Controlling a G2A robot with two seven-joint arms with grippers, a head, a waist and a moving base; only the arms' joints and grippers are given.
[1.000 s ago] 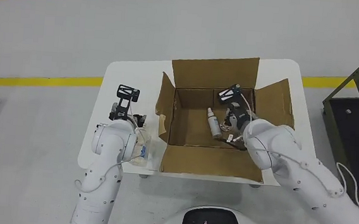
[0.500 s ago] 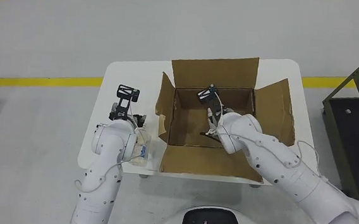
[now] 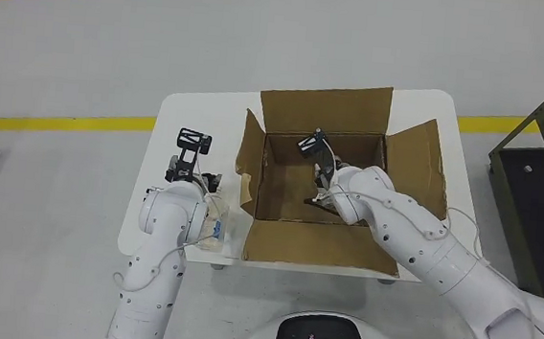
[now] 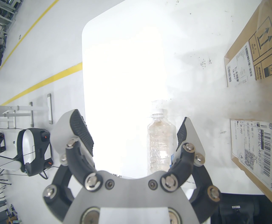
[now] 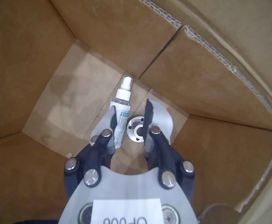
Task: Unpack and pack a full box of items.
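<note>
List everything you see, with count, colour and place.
Open cardboard box: 1, brown, on rounded white table.
Plastic spray bottle: 1, white, lying on box floor.
Round metal disc: 1, silver, box floor, beside spray bottle.
Clear plastic bottle: 1, transparent, on table outside box.
Painted floor lines: 2, yellow, beyond table.
Left gripper: 1, black and grey, fingers open, by clear bottle.
Right gripper: 1, black and grey, fingers open, inside box above disc.

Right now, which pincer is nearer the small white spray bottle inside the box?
Right. The right pincer is inside the cardboard box, open, with the spray bottle beside one finger. The left pincer is outside it, over the table by a clear bottle.
</note>
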